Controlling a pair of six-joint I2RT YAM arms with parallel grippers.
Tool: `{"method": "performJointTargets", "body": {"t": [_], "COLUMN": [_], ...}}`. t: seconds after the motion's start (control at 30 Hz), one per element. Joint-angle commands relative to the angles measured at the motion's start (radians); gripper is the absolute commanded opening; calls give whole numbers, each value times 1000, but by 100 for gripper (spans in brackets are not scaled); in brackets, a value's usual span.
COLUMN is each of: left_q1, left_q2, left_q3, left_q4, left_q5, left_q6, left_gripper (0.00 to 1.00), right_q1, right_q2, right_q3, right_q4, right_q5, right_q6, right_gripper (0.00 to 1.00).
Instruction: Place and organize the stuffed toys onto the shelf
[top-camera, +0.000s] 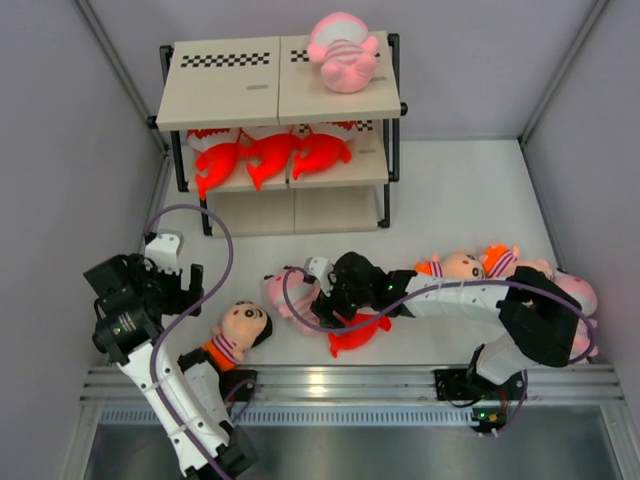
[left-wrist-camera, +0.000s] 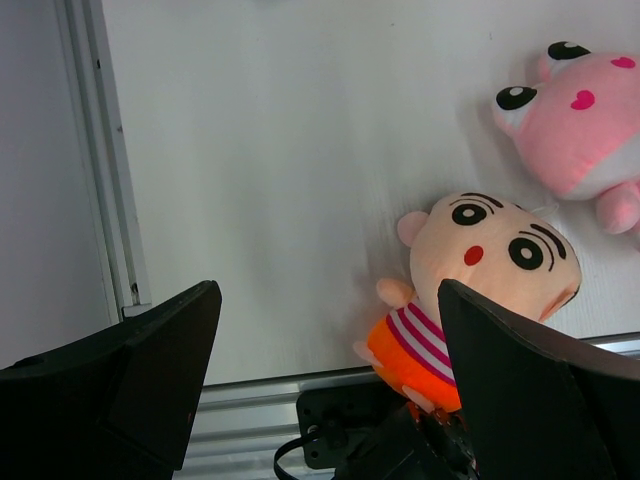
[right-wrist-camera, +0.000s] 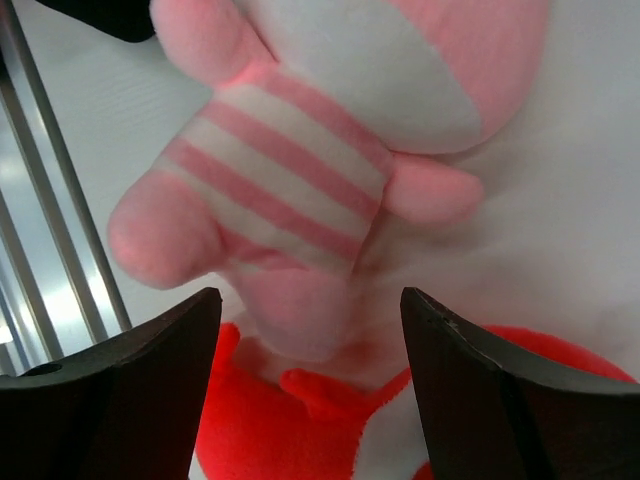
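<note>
The shelf (top-camera: 230, 95) stands at the back, with one pink striped frog plush on its top board and three red sharks (top-camera: 270, 155) on the middle board. My right gripper (top-camera: 320, 292) is open and hovers over a pink striped frog plush lying next to a red shark (top-camera: 358, 335). In the right wrist view the frog plush's striped body (right-wrist-camera: 290, 190) and the shark (right-wrist-camera: 270, 430) lie between the spread fingers of my right gripper (right-wrist-camera: 310, 390). My left gripper (top-camera: 178, 285) is open and empty, to the left of a boy doll (top-camera: 240, 328), which also shows in the left wrist view (left-wrist-camera: 490, 250).
More toys lie at the right: two boy dolls (top-camera: 455, 266) (top-camera: 505, 260) and a pink plush (top-camera: 578, 295) beside the right arm. The metal rail (top-camera: 350, 385) runs along the table's near edge. Grey walls close in both sides.
</note>
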Motion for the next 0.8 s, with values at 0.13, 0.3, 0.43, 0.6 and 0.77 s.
{"method": "performJointTargets", "body": {"t": [0.13, 0.3, 0.43, 0.6, 0.77], "left_q1": [2, 3, 2, 3, 3], "left_q2": [-8, -6, -1, 6, 6], "left_q3": [-20, -13, 9, 29, 32], "left_q4": [15, 15, 14, 14, 14], "left_q5": [6, 18, 17, 24, 27], "left_q6": [37, 31, 28, 15, 12], "left_gripper": [96, 95, 95, 95, 95], "right_q1": [4, 8, 70, 148, 148], "right_q2": [71, 2, -128, -187, -123], "right_q3": [-2, 18, 127, 418, 780], "right_q4": [117, 104, -60, -273, -482], "right_q5": [-30, -4, 100, 164, 217], "right_q6": [12, 38, 12, -88, -169], "right_gripper": [60, 5, 0, 0, 0]}}
